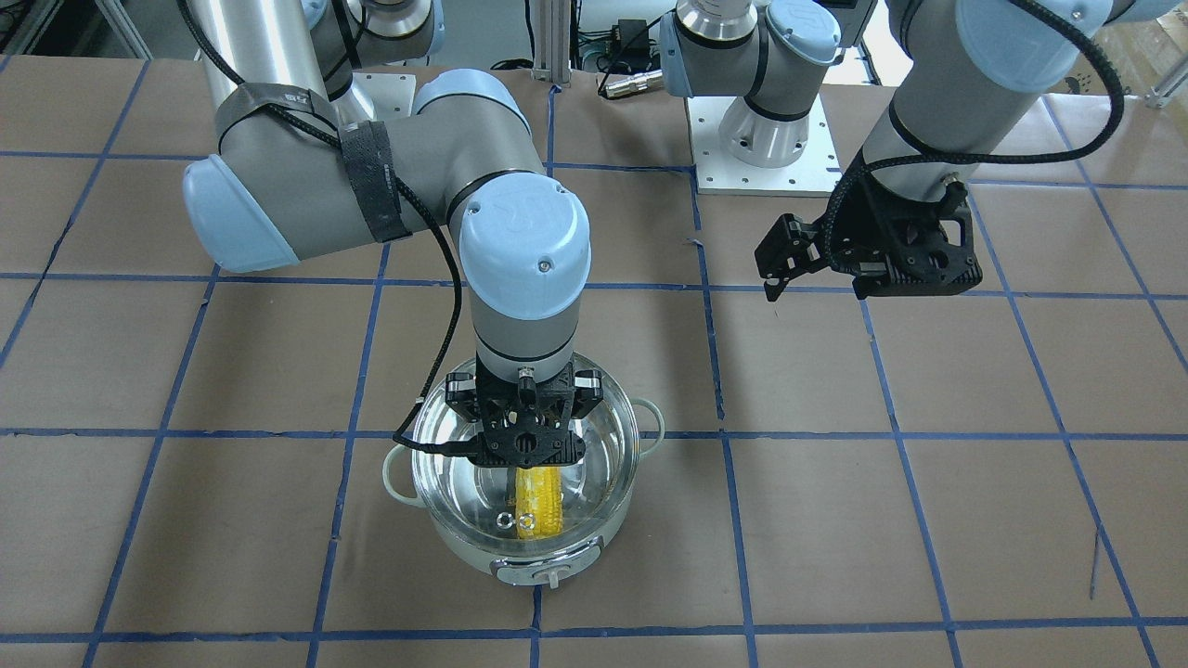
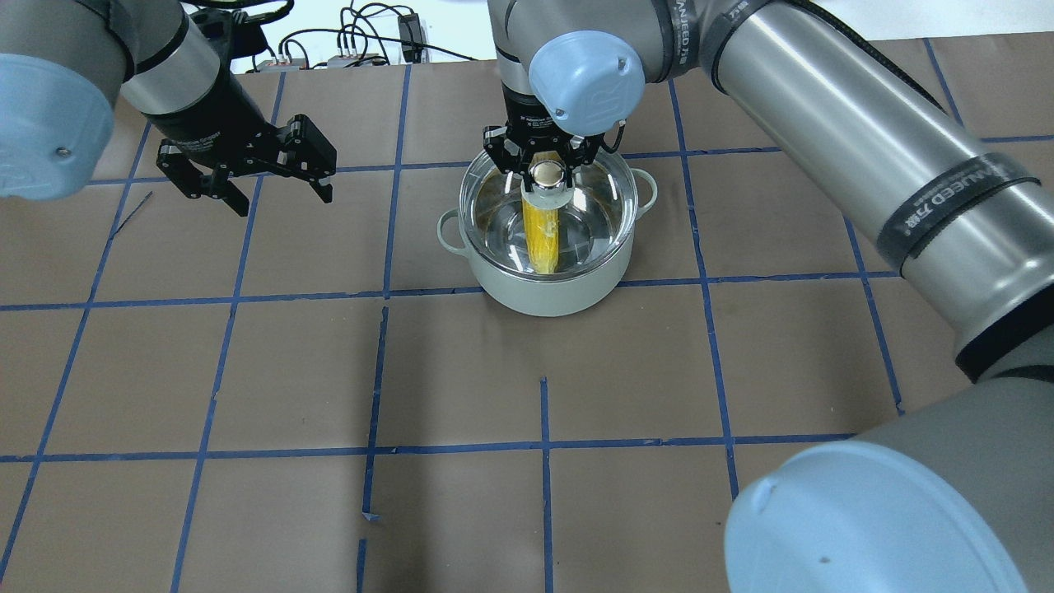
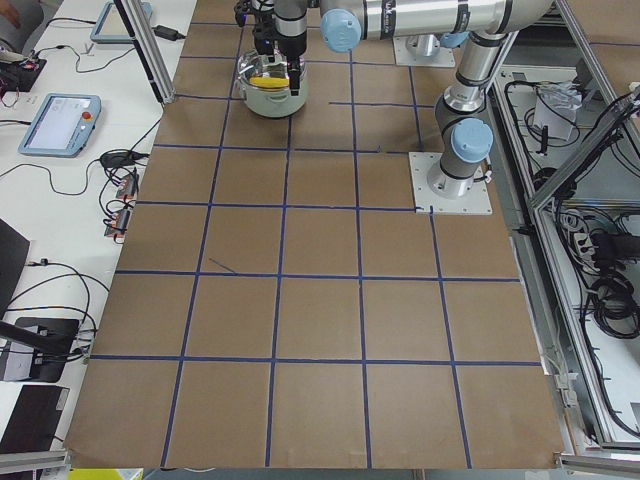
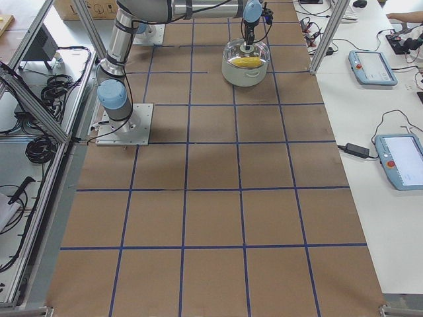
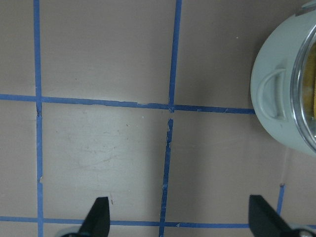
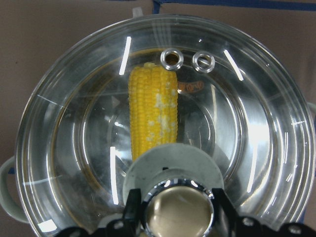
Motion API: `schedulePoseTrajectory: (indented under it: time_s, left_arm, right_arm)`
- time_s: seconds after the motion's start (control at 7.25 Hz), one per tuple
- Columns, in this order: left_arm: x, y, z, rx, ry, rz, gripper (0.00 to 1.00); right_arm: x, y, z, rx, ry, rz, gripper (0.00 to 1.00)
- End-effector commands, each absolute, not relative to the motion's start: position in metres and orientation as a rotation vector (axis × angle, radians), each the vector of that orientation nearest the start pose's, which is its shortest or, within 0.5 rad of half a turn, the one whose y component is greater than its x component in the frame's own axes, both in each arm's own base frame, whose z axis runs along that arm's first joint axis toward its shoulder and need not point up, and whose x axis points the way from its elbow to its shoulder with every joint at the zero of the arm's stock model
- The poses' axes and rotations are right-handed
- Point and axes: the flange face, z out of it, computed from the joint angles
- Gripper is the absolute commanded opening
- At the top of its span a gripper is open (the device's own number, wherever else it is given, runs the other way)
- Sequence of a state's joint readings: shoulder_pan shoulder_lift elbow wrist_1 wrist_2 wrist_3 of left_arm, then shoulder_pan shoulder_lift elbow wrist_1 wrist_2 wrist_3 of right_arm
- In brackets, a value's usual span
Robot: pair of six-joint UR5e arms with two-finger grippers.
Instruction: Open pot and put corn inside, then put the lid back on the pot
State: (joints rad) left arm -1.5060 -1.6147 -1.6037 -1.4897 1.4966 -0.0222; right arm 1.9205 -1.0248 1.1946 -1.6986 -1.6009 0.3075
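Note:
The pale mint pot [image 1: 520,557] stands on the brown paper, also in the overhead view [image 2: 543,292]. The yellow corn [image 2: 542,235] lies inside it, seen through the glass in the right wrist view [image 6: 153,113]. The clear glass lid [image 6: 247,123] sits on the pot's rim [image 1: 603,473]. My right gripper [image 2: 544,175] points straight down, shut on the lid's knob [image 6: 177,212]. My left gripper [image 2: 284,198] hovers open and empty above the table, well off to the pot's side [image 1: 767,274]. The left wrist view shows the pot's wall and a loop handle [image 5: 276,94].
The table is covered in brown paper with a blue tape grid [image 2: 543,453]. The right arm's long links [image 2: 865,148] stretch over the table's right half. The left arm's base plate [image 1: 766,158] sits at the robot's edge. Tablets and cables lie on side benches [image 4: 370,66].

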Motion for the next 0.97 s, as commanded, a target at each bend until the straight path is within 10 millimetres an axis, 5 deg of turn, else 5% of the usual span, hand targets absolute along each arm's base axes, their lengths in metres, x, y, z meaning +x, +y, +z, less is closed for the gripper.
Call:
schedulePoseTrajectory:
  time_s: [0.0, 0.14, 0.28, 0.55, 0.69, 0.83]
  left_arm:
    - [-0.107, -0.522, 0.457, -0.142, 3.206, -0.009, 1.00]
    - [-0.106, -0.522, 0.460, -0.142, 3.209, -0.020, 1.00]
    - [-0.106, -0.521, 0.459, -0.142, 3.206, -0.015, 1.00]
    - [-0.106, -0.521, 0.451, -0.138, 3.203, 0.010, 1.00]
    - [-0.106, -0.518, 0.450, -0.136, 3.203, 0.012, 1.00]
    - [-0.106, -0.522, 0.453, -0.138, 3.203, 0.003, 1.00]
  right_arm:
    - [0.362, -0.616, 0.354, -0.062, 3.187, 0.060, 0.68]
    - [0.362, -0.616, 0.353, -0.062, 3.187, 0.060, 0.76]
    - [0.362, -0.616, 0.356, -0.060, 3.181, 0.053, 0.97]
    - [0.342, -0.625, 0.379, -0.045, 3.175, 0.044, 0.99]
    - [0.314, -0.632, 0.412, -0.044, 3.174, 0.024, 0.99]
    - [0.258, -0.628, 0.447, -0.050, 3.177, 0.078, 0.99]
